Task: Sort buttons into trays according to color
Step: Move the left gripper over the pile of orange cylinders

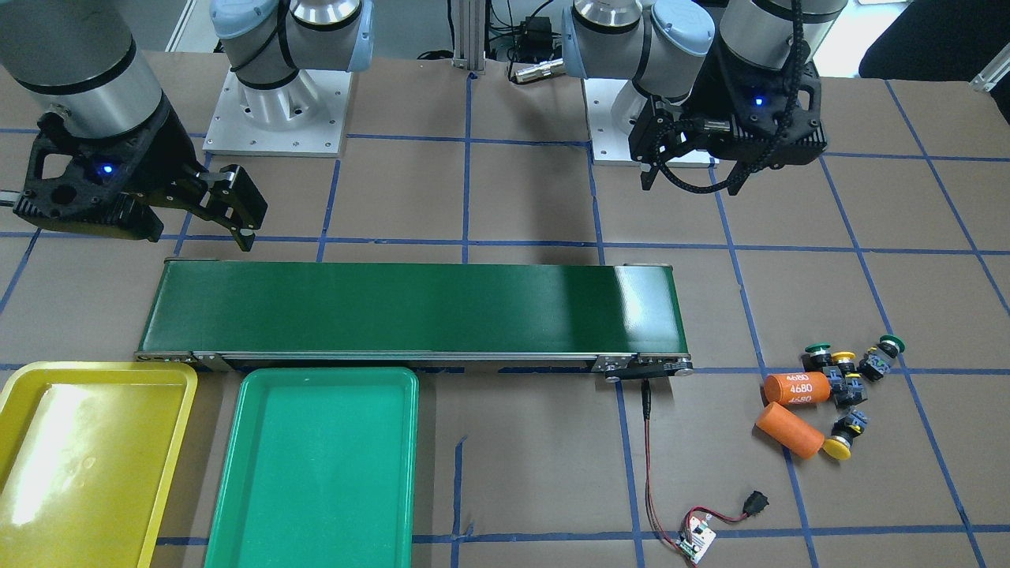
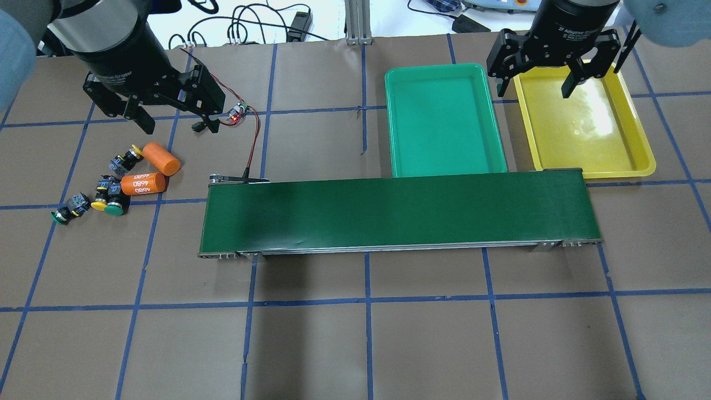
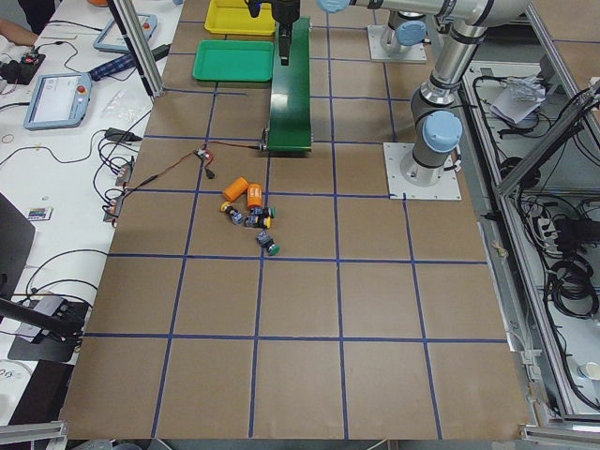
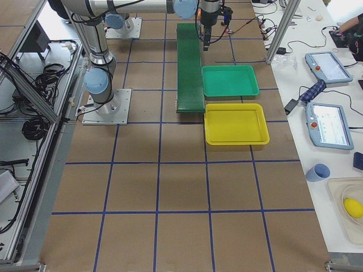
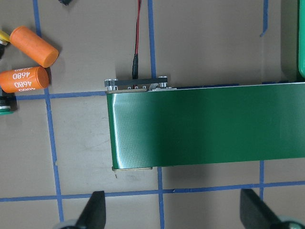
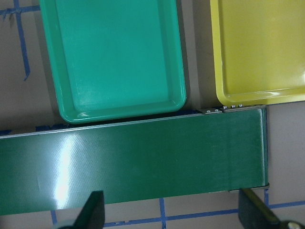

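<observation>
Nothing sorted yet; all four buttons point(image 2: 105, 194) lie clustered beside orange cylinders point(image 2: 143, 183) near the worktop's left edge; green tray point(image 2: 444, 122) and yellow tray point(image 2: 583, 128), toward the right edge, hold nothing; left gripper point(image 2: 180, 125) hovers near the cluster, fingers released, empty; right gripper point(image 2: 533, 89) fingers released at the yellow tray's edge; every pick remains.

Overhead: belt point(image 2: 397, 214) centre, trays point(image 2: 444, 119) upper right, buttons point(image 2: 114, 208) left
Trays lie side by side just above the belt; buttons cluster beside cylinders point(image 2: 143, 183), left of it.
</observation>
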`<control>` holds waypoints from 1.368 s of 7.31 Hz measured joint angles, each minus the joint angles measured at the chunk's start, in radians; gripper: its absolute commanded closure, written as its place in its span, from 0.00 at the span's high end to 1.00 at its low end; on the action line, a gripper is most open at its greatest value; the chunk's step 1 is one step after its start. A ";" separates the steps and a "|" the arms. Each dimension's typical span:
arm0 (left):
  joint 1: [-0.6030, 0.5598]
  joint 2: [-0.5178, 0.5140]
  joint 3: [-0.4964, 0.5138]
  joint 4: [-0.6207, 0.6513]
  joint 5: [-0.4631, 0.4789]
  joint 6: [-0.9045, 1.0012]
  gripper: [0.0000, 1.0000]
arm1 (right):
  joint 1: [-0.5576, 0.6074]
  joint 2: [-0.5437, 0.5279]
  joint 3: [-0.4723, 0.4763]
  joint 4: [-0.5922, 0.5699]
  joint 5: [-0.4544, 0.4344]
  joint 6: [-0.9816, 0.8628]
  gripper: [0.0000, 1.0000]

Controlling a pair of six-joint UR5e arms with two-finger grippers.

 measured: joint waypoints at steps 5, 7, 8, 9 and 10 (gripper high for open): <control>0.021 -0.057 -0.002 0.051 0.001 0.044 1.00 | -0.001 0.000 0.000 0.000 0.000 0.000 1.00; 0.104 -0.166 0.036 0.132 -0.003 0.076 1.00 | -0.003 0.001 0.000 0.001 0.000 0.000 1.00; 0.160 -0.225 0.063 0.153 -0.011 0.093 1.00 | -0.004 0.001 0.000 0.001 0.000 0.000 1.00; 0.217 -0.284 0.080 0.183 -0.021 0.114 1.00 | -0.005 0.001 0.000 0.001 0.000 0.000 1.00; 0.268 -0.344 0.083 0.236 -0.025 0.134 1.00 | -0.006 0.001 0.000 0.001 0.000 0.000 1.00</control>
